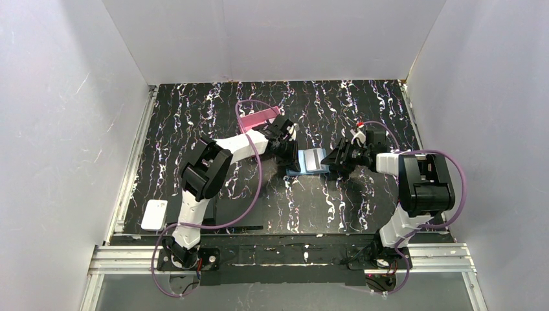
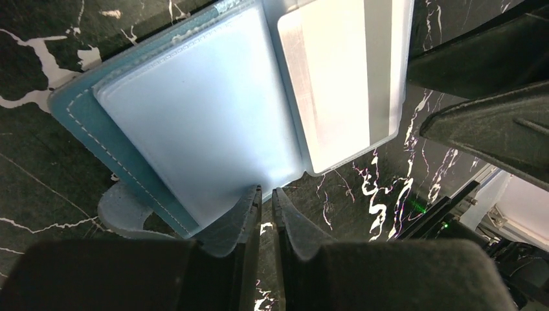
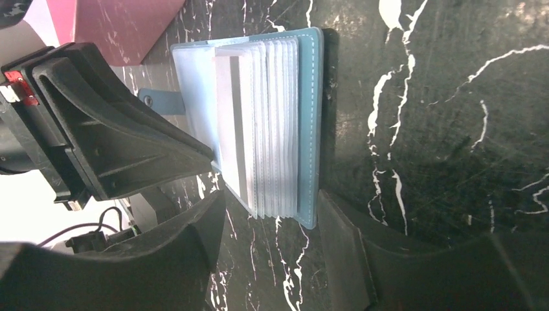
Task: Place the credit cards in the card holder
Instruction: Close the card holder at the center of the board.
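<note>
The pink box sits behind my left arm; its corner shows in the right wrist view (image 3: 123, 26). A white object lies at the table's near left. A flat blue hinged case (image 1: 311, 162) lies open mid-table, its clear sleeves fanned (image 3: 278, 123). One sleeve holds a pale credit card (image 2: 336, 78) with a grey stripe. My left gripper (image 2: 267, 191) is shut at the sleeve's edge with nothing between its jaws. My right gripper (image 3: 270, 207) is open, with one jaw on each side of the case's near corner.
White walls enclose the black marbled table (image 1: 213, 103) on three sides. A metal rail (image 1: 133, 155) runs along its left edge. The two grippers face each other closely across the blue case, and the left one shows in the right wrist view (image 3: 116, 136).
</note>
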